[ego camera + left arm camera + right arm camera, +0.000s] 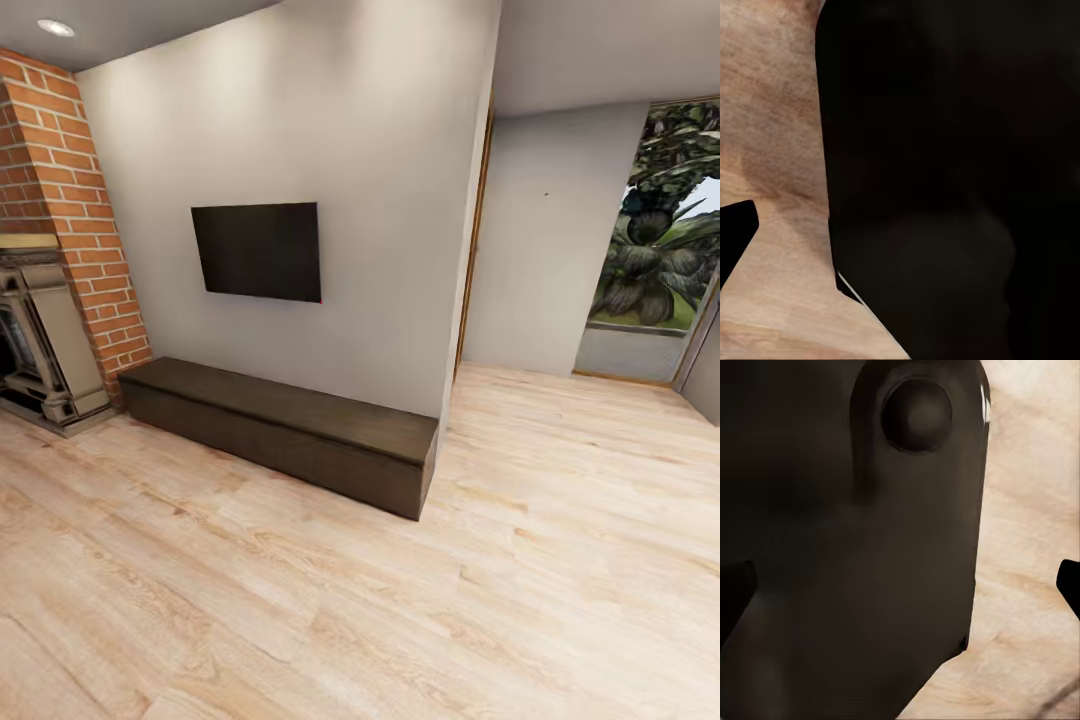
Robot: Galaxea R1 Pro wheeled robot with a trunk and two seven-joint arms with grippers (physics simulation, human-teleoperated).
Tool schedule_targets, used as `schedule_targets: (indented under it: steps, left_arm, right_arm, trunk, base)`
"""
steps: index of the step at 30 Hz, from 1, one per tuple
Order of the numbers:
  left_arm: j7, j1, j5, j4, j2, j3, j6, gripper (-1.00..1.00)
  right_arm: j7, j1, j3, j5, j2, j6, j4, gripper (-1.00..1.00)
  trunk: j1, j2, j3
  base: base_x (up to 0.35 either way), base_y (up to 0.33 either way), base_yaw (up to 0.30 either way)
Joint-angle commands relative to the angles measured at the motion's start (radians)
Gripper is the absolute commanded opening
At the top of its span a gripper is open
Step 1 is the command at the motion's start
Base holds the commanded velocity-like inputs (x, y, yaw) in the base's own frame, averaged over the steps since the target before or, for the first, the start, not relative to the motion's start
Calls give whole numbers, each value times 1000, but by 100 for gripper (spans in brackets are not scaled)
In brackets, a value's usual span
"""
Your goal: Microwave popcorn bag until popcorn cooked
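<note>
I am in a living room, and the popcorn bag, the countertop, the microwave and the popcorn are out of view. In the left wrist view a black fingertip (736, 240) sits at the frame's edge over the wooden floor (772, 150), beside a dark part of my own body (960, 180). In the right wrist view one fingertip (1071, 585) stands at the far edge, with a dark rounded body part (870, 547) between the fingers. Both grippers hang open and hold nothing.
A long dark low bench (290, 430) runs along a grey wall under a black TV (258, 250). A brick fireplace (45, 300) stands at the left. Light wood floor (400, 600) spreads ahead, and a passage (560, 400) opens at the right towards a window (665, 220).
</note>
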Motion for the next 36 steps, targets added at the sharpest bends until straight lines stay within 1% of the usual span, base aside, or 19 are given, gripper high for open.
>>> schedule_targets:
  steps: [1,4,7,13,16,21,26,36]
  left_arm:
    - [-2,0,6,-6,-5,6,-6,100]
    - [-2,0,23,-23,-7,13,-18,100]
    - [-2,0,19,-31,-16,13,-19,100]
    - [-2,0,18,-34,-19,14,-20,100]
    - [-2,0,18,-34,-20,14,-20,100]
    - [-2,0,18,-34,-19,14,-20,100]
    - [-2,0,18,-34,-19,13,-20,100]
    - [0,0,20,-34,-20,14,-19,100]
  right_arm:
    - [-6,-2,-4,-6,6,-6,0,100]
    - [-2,-2,4,3,3,-23,0,100]
    - [3,-2,7,3,0,-39,0,100]
    - [-7,-2,-4,-10,1,-73,1,100]
    - [-8,-2,-4,-19,3,-90,1,100]
    - [-8,-2,-7,-26,2,-91,2,100]
    - [-8,-2,-35,-26,2,-91,2,100]
    - [-8,-2,-38,-26,0,-91,2,100]
  trunk:
    - [0,0,0]
    - [0,0,0]
    - [0,0,0]
    - [0,0,0]
    - [0,0,0]
    - [0,0,0]
    - [0,0,0]
    - [0,0,0]
  base:
    - [0,0,0]
    - [0,0,0]
    - [0,0,0]
    - [0,0,-51]
    - [0,0,-222]
    - [0,0,-255]
    - [0,0,-285]
    - [0,0,-289]
